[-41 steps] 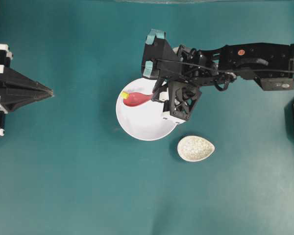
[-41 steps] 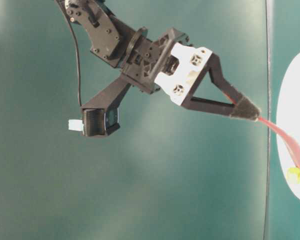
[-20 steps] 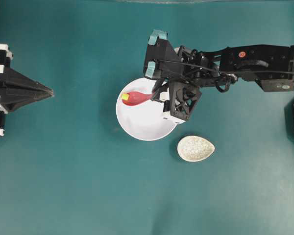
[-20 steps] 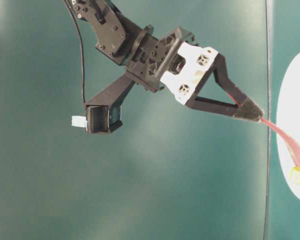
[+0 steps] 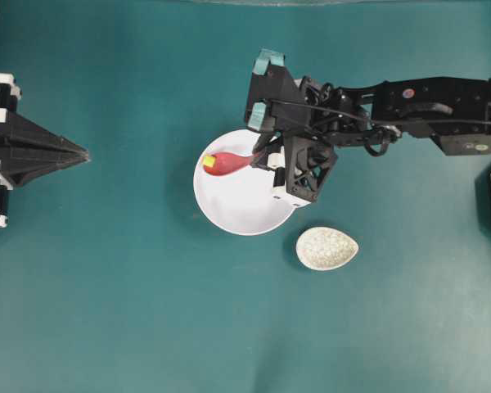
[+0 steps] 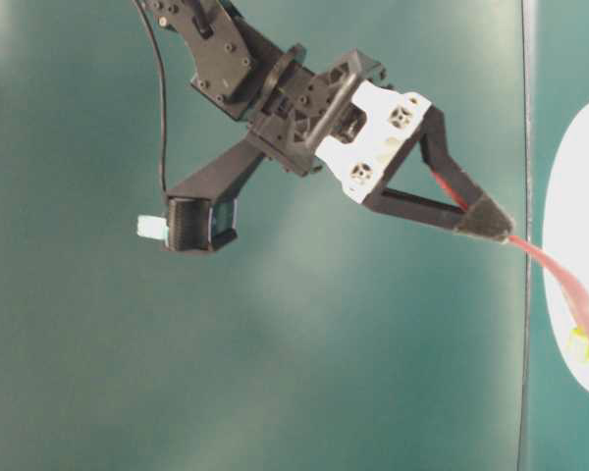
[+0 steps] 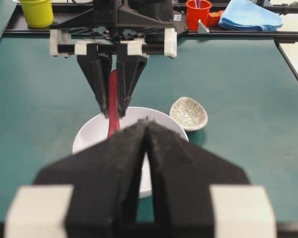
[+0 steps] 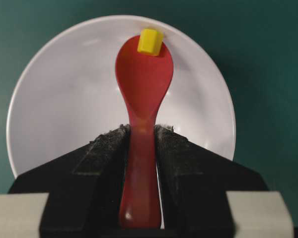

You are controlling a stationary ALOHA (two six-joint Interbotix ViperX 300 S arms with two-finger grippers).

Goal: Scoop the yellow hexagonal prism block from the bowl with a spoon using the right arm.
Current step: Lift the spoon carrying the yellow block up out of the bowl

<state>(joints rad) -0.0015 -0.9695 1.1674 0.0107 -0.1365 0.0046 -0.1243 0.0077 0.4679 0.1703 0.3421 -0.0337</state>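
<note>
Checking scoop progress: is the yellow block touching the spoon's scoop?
Touching. The right wrist view shows the yellow block sitting on the far tip of the spoon, overlapping its rim with no gap.

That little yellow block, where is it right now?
In the right wrist view, the yellow block sits at the far tip of the red spoon, over the white bowl's far rim.

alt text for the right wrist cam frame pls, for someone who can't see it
The right gripper clamps the handle of a glossy pink-red spoon, whose scoop reaches out over a large white bowl. A tiny yellow block sits at the far tip of the scoop, near the bowl's far rim. Teal table surrounds the bowl.
</note>
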